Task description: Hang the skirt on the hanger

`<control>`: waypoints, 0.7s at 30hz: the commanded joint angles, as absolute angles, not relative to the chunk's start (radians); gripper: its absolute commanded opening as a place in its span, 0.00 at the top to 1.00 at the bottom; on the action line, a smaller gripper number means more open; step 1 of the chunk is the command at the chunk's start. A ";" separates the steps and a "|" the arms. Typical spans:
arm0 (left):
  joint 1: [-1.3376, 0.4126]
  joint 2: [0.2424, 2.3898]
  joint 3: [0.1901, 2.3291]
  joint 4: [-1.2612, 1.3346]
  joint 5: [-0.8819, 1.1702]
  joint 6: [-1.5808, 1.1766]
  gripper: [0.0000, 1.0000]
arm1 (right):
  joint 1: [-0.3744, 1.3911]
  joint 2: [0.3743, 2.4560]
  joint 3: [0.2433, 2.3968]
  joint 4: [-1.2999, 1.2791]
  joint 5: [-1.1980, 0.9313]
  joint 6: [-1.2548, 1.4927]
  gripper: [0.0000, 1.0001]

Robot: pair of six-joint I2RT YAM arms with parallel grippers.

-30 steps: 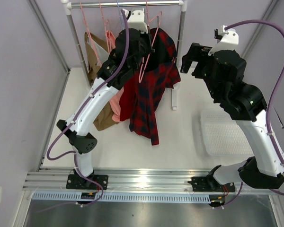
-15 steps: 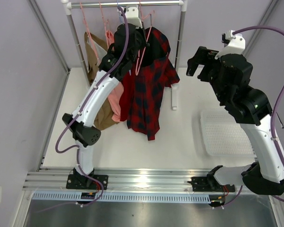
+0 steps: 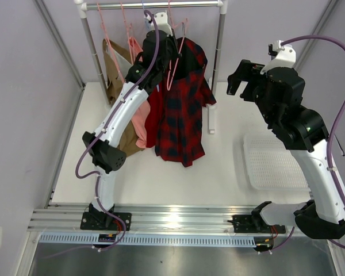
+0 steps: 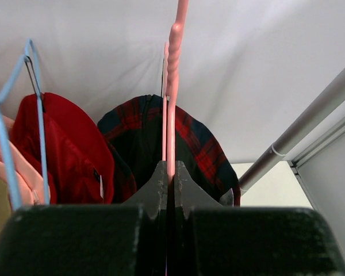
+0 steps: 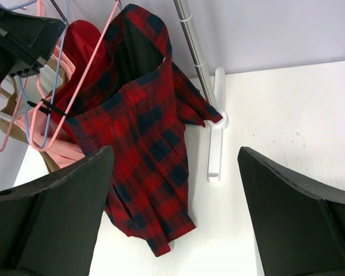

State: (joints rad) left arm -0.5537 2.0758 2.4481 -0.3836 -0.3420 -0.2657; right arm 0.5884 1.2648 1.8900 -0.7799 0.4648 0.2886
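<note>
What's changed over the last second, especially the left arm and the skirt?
The left gripper moved the hanger, skirt draped on it, down and back toward the rail; the skirt hangs straighter. The right gripper drifted slightly right. Unchanged: left shut on the hanger, right open and empty.

White arms (image 3: 123, 109), black joints; purple cables (image 3: 316, 36)

Top external: high, rear, looking down. Left wrist: close-up. Right wrist: farther, from right. All share red-and-black tartan fabric skirt (image 3: 181, 115).
</note>
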 commanded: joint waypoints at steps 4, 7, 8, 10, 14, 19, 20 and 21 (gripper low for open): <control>-0.532 2.065 2.461 -0.318 -0.293 -0.293 1.00 | 0.581 1.229 1.852 -0.729 0.434 0.305 0.05; -0.532 2.048 2.441 -0.325 -0.269 -0.291 1.00 | 0.577 1.224 1.835 -0.726 0.436 0.305 0.05; -0.532 2.039 2.428 -0.322 -0.267 -0.291 1.00 | 0.575 1.226 1.833 -0.726 0.434 0.307 0.05; -0.532 2.013 2.372 -0.304 -0.261 -0.287 0.97 | 0.575 1.221 1.827 -0.727 0.431 0.307 0.05; -0.532 1.950 2.313 -0.301 -0.247 -0.284 0.58 | 0.574 1.207 1.812 -0.724 0.425 0.310 0.04; -0.534 1.841 2.280 -0.339 -0.235 -0.278 0.29 | 0.572 1.206 1.807 -0.767 0.422 0.304 0.04; -0.534 1.820 2.267 -0.348 -0.221 -0.278 0.28 | 0.571 1.204 1.804 -0.775 0.422 0.305 0.03; -0.534 1.798 2.257 -0.354 -0.209 -0.276 0.27 | 0.571 1.203 1.792 -0.790 0.420 0.307 0.03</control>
State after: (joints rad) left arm -0.5400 1.9377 2.2616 -0.3656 -0.2485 -0.2802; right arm 0.5770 1.2259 1.8053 -0.7692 0.4286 0.3031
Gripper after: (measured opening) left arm 0.723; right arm 0.969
